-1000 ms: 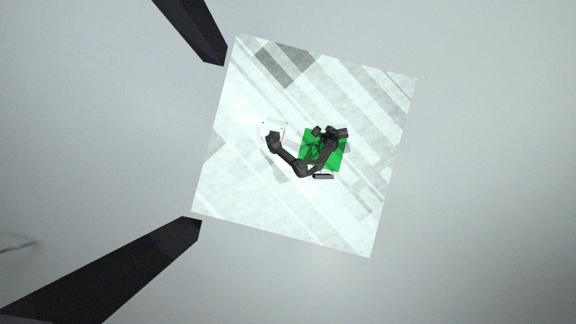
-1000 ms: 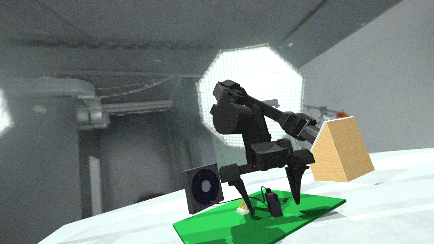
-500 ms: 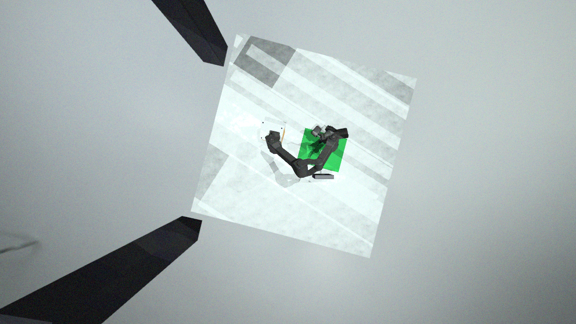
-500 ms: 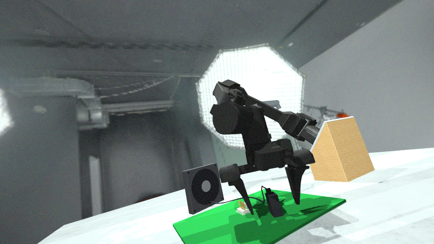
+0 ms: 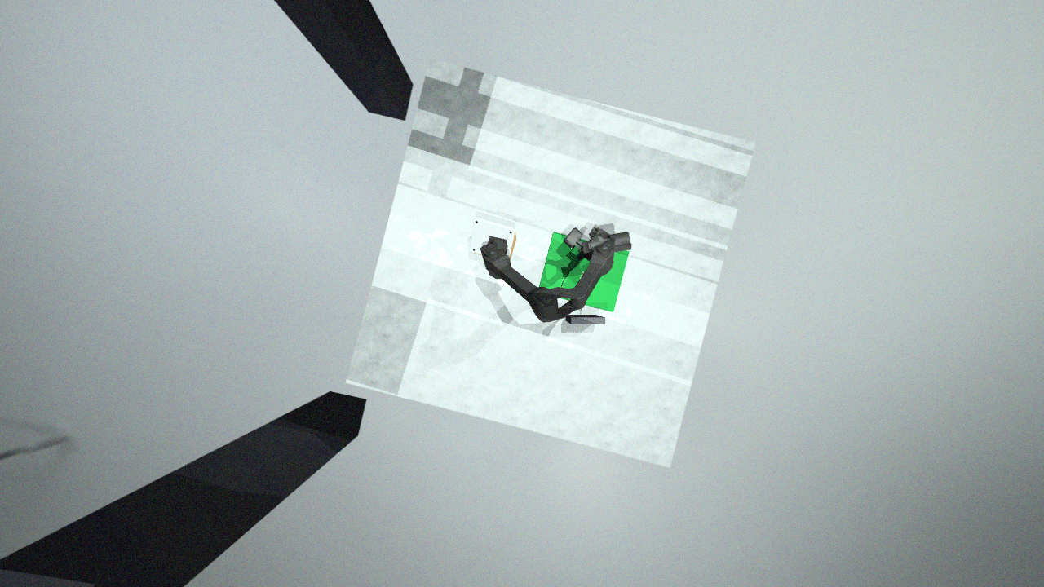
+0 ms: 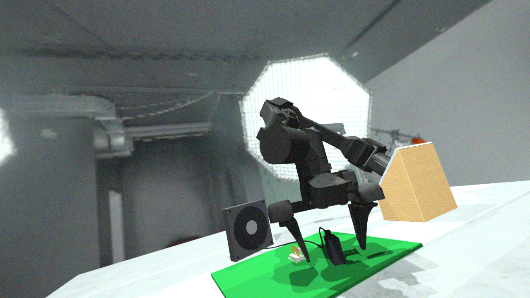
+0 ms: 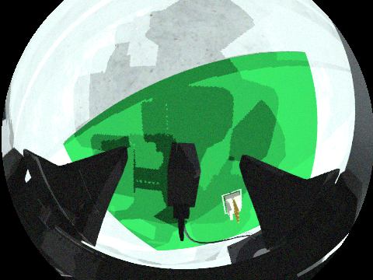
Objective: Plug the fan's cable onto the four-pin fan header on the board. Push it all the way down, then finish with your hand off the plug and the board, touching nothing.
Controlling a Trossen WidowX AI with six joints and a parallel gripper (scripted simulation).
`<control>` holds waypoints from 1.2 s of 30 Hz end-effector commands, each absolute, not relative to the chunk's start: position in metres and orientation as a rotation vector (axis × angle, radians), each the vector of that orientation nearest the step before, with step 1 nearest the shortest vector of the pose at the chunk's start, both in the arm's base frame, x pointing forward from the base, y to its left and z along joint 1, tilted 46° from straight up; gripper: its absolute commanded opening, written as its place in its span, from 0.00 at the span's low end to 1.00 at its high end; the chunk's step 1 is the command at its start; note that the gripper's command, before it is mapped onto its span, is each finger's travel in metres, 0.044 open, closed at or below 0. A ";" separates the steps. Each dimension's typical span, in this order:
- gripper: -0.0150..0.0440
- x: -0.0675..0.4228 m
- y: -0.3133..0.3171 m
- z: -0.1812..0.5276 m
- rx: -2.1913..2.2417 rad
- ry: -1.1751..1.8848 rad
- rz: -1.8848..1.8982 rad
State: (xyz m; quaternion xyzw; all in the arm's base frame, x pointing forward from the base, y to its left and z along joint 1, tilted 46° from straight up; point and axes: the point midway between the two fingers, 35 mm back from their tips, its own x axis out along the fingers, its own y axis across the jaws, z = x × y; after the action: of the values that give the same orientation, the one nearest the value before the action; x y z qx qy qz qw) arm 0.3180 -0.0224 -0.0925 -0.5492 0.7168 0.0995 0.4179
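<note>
Gripper (image 6: 332,253) spread wide, holding nothing, straddling plug (image 7: 183,176) at wrist-view centre. Plug looks small, rigid, light; probably best pinched on its flat sides, thin cable (image 7: 217,239) prob. gives little drag. Header (image 6: 295,253) just left of it, lower-centre ext. view, on green board (image 6: 392,247). Fan (image 6: 247,229) stands at board's left edge; pale mottled tabletop (image 6: 481,237); wooden wedge (image 6: 418,185) right of centre.

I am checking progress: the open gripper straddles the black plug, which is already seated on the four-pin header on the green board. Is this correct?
Not seated: in the exterior view the plug stands on the green board beside the header, whose pins are bare. The gripper is open, straddling it.
</note>
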 end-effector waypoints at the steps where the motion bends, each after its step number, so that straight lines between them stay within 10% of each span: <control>1: 0.91 0.318 -0.022 -0.092 -1.378 1.798 0.250; 16: 0.25 0.318 -0.022 -0.092 -1.378 1.798 0.250; 36: 0.25 0.332 -0.010 -0.035 -1.486 1.816 0.400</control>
State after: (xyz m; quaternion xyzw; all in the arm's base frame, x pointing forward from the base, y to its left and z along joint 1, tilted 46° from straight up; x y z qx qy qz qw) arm 0.3214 0.0057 -0.0540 -0.5668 0.7149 0.1333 0.3872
